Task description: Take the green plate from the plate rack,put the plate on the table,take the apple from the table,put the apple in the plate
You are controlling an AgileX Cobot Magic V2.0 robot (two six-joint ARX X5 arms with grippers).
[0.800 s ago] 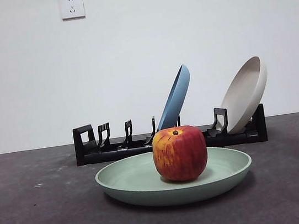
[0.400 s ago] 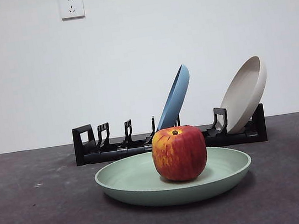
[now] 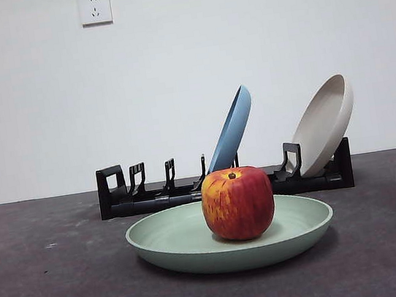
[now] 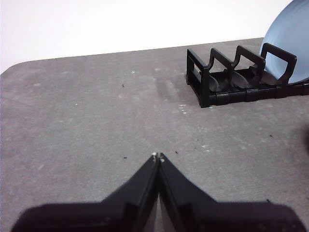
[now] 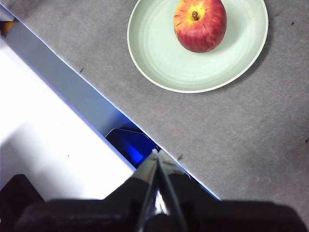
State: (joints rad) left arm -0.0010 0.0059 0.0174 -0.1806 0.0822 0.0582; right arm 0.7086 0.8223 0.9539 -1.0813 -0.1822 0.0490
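The green plate (image 3: 174, 244) lies flat on the table (image 3: 48, 288) in front of the plate rack (image 3: 160, 194). The apple (image 3: 237, 203) sits upright in the plate, stem up. The right wrist view shows the same plate (image 5: 159, 53) and apple (image 5: 200, 24) from above. My right gripper (image 5: 157, 153) is shut and empty, well away from the plate, over the table's edge. My left gripper (image 4: 157, 156) is shut and empty above bare table, short of the rack's end (image 4: 212, 79). Neither arm shows in the front view.
A blue plate (image 3: 231, 130) and a beige plate (image 3: 325, 124) lean in the rack's slots. The blue plate also shows in the left wrist view (image 4: 289, 43). The table edge and a white surface (image 5: 43, 121) lie below my right gripper. Two wall sockets (image 3: 95, 8) are on the back wall.
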